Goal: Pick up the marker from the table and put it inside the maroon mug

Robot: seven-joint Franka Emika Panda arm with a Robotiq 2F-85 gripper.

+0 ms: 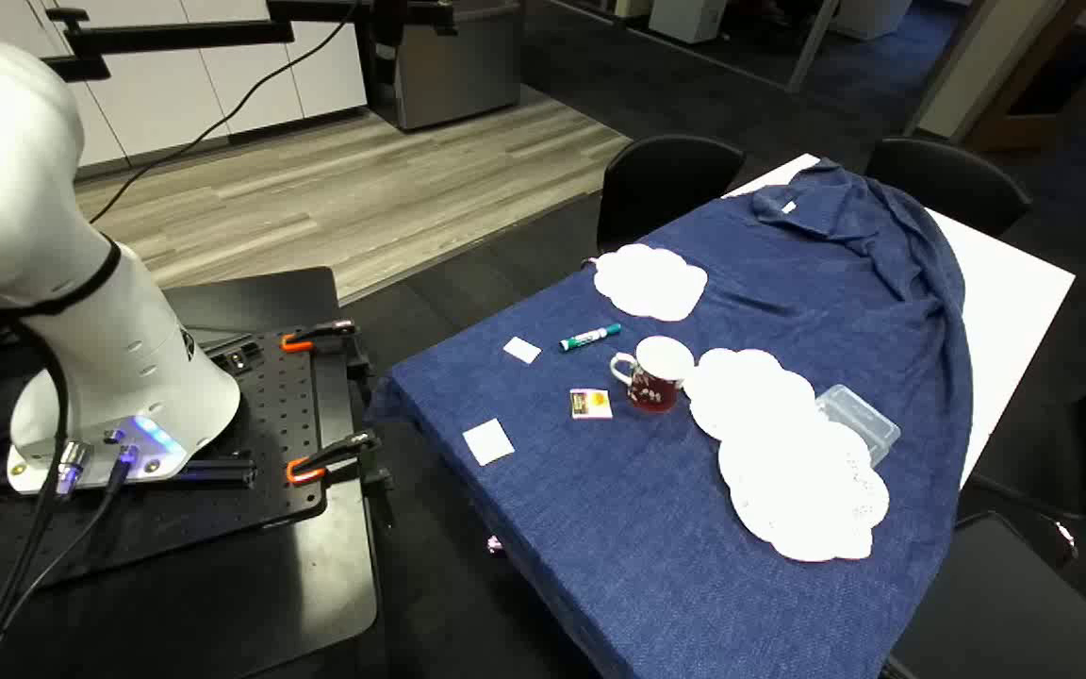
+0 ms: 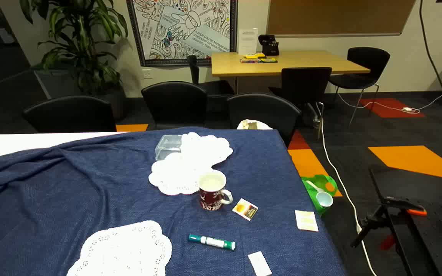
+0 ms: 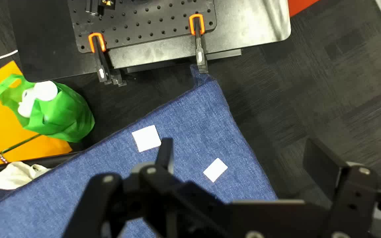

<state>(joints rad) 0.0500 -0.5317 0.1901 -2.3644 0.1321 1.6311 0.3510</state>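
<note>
Wrist view: end effector spread wide, fingers facing each other along a 9–3 o'clock line, nothing held. Blue cloth and dark floor show through the gap. Perforated base plate at 12. No marker seen in this view; a small pale square is.

Marker lies on the cloth over the table, near the maroon mug but apart from it. Mug upright, mouth up. From that marker, in an exterior view: mug at 4 o'clock, pale square at nearly 9. Long axis runs between 8–9 and 2–3, teal end pointing away from the arm's base. In an exterior view, marker sits just off 9–3, with mug at 12.

Bearing, my reading: taking the two pale squares as the same one, the marker lies a little past it from the base, so toward 5 or 6 o'clock in the wrist view, probably masked by the end effector's own body. Axis there should be near 12–6. Jaws on 9–3 would then close across the barrel with little turning. Likely next: shift toward 6, then descend. Grasp not yet made.
</note>
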